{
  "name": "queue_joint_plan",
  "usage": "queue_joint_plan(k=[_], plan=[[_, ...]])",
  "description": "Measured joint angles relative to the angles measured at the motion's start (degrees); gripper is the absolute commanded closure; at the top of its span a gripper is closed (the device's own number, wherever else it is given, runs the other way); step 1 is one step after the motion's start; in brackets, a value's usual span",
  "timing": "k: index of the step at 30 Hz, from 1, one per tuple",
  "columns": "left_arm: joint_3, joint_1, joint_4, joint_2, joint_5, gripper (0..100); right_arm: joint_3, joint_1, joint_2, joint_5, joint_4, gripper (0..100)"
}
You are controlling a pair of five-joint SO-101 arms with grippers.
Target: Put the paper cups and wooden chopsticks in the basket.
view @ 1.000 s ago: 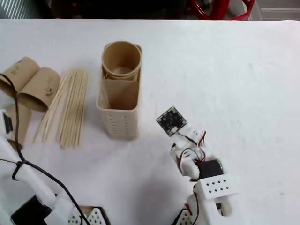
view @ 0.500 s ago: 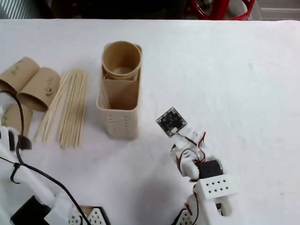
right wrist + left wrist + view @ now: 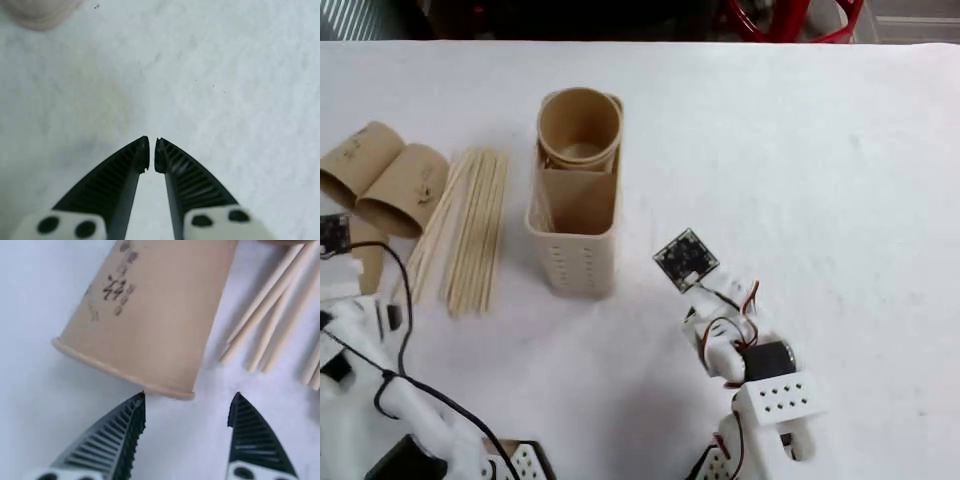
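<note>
High: basket (image 3: 572, 240) holds nested cups (image 3: 579, 125); chopsticks (image 3: 465, 230) and loose cups (image 3: 382, 180) lie at its 9 o'clock.
Left wrist: jaws spread just short of a lying cup (image 3: 150, 315); best straddle its rim, pinch gently.
Right wrist: jaws pressed together, empty.

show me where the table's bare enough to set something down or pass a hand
Widest bare patch: the table right of the basket, beyond the right arm. The far strip behind the basket is bare too. Crowded on the left: lying paper cups, chopsticks and the left gripper sit close together. The gap between chopsticks and basket is narrow.
</note>
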Motion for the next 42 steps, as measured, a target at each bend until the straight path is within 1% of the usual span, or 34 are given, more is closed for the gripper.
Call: queue_joint_plan(k=[2, 5, 10, 13, 15, 18, 20, 26, 30, 31, 33, 35, 37, 39, 42], plan=[[2.0, 1.8, -3.6, 0.0, 2.1, 73, 0.0, 0.0, 0.0, 0.0, 0.0, 96.1], [6.7, 4.6, -11.9, 0.0, 4.7, 73, 0.0, 0.0, 0.0, 0.0, 0.0, 96.1], [15.9, 5.9, -32.1, 0.0, 6.4, 74, 0.0, 0.0, 0.0, 0.0, 0.0, 96.1], [20.4, 5.9, -43.0, 0.0, 6.6, 81, 0.0, 0.0, 0.0, 0.0, 0.0, 96.1], [22.4, 5.9, -47.4, 0.0, 6.6, 88, 0.0, 0.0, 0.0, 0.0, 0.0, 96.1], [23.2, 5.9, -49.7, 0.0, 6.6, 95, 0.0, 0.0, 0.0, 0.0, 0.0, 96.1], [23.2, 5.9, -50.3, 0.0, 6.6, 98, 0.0, 0.0, 0.0, 0.0, 0.0, 96.1], [23.2, 5.9, -50.3, 0.0, 6.6, 98, 0.0, 0.0, 0.0, 0.0, 0.0, 96.2], [20.8, 5.9, -50.2, -0.4, 6.6, 98, 0.0, 0.0, 0.0, 0.0, 0.0, 96.2], [20.1, 5.9, -49.6, -1.0, 6.6, 98, 0.0, 0.0, 0.0, 0.0, 0.0, 96.3], [18.2, 5.5, -45.7, -3.7, 6.6, 98, 0.0, 0.0, 0.0, 0.0, 0.0, 96.3], [15.0, 4.5, -38.3, -8.2, 6.6, 98, 0.0, 0.0, 0.0, 0.0, 0.0, 96.4], [10.5, 4.0, -27.8, -14.7, 6.6, 98, 0.0, 0.0, 0.0, 0.0, 0.0, 96.4], [4.3, 4.6, -14.8, -22.2, 6.6, 98, 0.0, 0.0, 0.0, 0.0, 0.0, 96.4], [-7.8, 9.6, 6.2, -34.0, 6.6, 98, 0.0, 0.0, 0.0, 0.0, -1.1, 96.4]])
